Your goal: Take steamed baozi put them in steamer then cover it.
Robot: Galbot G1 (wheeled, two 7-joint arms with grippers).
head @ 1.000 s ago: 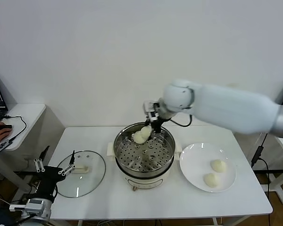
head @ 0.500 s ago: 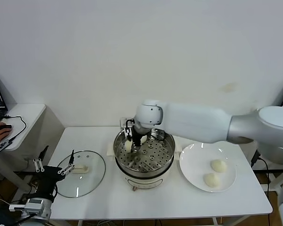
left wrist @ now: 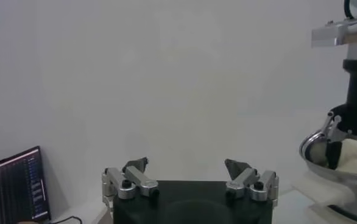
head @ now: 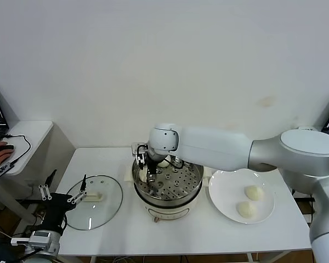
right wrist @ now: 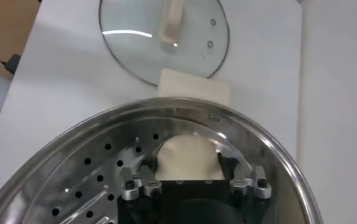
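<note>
Currently, head view: right gripper is down inside the steamer, at the rim side facing the cover, releasing a baozi low over the perforated tray. Likely placed there to leave tray room for the rest. Another baozi sits at the steamer's far rim, partly hidden by the arm. Two more baozi wait on the white plate, on the opposite side of the steamer from the cover. Cover lies flat on the table, handle up, beside the steamer, so it is easy to grab later. Right arm reaches across from the plate side, forearm over the steamer's back rim, wrist bent down into the pot. Left gripper is parked off the table edge past the cover, well apart from the steamer.

Left wrist view: left gripper fingers spread, holding nothing, idle. Steamer edge and the right arm's wrist show far off.

Right wrist view: right gripper is releasing the baozi between its fingers, right against the steamer wall, just above the tray holes. Cover lies beyond the steamer's handle. Judgement: release is under way; two buns left to move, then cover.
</note>
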